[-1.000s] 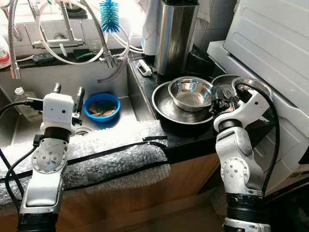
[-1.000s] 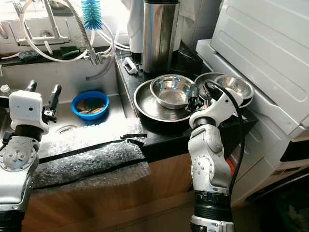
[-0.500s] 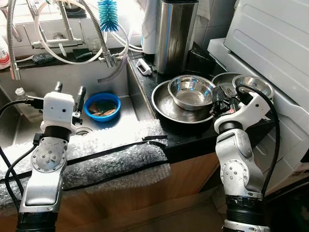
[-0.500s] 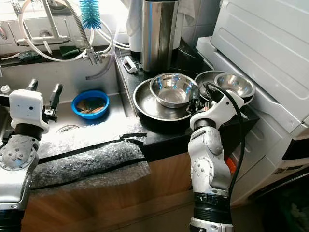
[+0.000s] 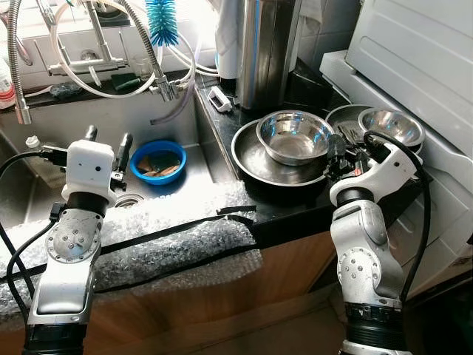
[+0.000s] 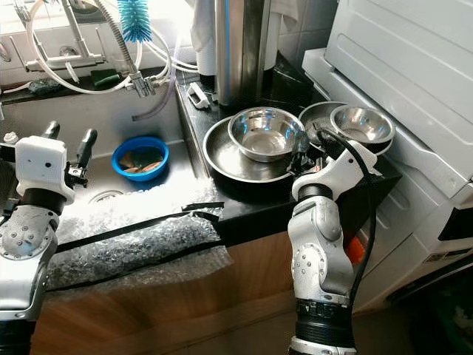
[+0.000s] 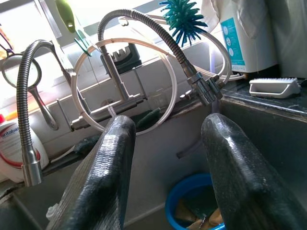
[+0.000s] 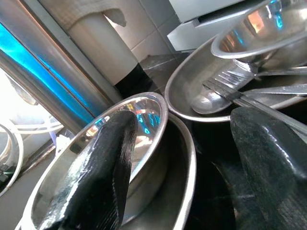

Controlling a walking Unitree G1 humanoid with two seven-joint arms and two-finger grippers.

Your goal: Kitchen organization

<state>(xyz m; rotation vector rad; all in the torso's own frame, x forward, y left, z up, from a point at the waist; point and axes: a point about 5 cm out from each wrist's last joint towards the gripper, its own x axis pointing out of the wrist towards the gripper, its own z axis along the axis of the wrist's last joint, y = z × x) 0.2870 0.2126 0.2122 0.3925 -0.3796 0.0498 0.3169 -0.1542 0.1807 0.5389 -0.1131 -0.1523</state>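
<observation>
Bubble wrap (image 5: 148,237) is lying draped over the near edge of the sink (image 5: 44,185), with black tape strips running across it. Left gripper (image 5: 106,148) is hovering just above that edge, over the sink basin, its two black fingers (image 7: 110,177) spread apart and gripping nothing. Beyond it a blue bowl (image 5: 157,161) is sitting on the sink floor with some brownish scraps inside.

Right gripper (image 6: 304,145) is sitting at the front of the black counter (image 5: 295,214), at the right-hand rim of the wide steel pan (image 5: 255,159). Its fingers (image 8: 103,158) are released, held wide, one lying alongside the rim of the steel bowl (image 5: 294,136) that is nested in the pan, the other out toward the neighbouring dish. Cannot tell whether either finger is touching metal. Nothing is grasped.

Just to the right, a second shallow steel dish (image 8: 192,81) is holding a fork (image 8: 240,96) and a spoon (image 8: 206,101), with a small steel bowl (image 5: 390,126) resting on its far side.

Farther back, a tall steel canister (image 5: 266,52) is standing upright on the counter, a small white brush (image 5: 219,98) lying beside it. Behind the sink, a faucet with a coiled hose (image 5: 151,52) is rising, a teal bottle brush (image 5: 161,13) hanging above it. A white appliance (image 5: 414,59) is standing against the right side of the counter.
</observation>
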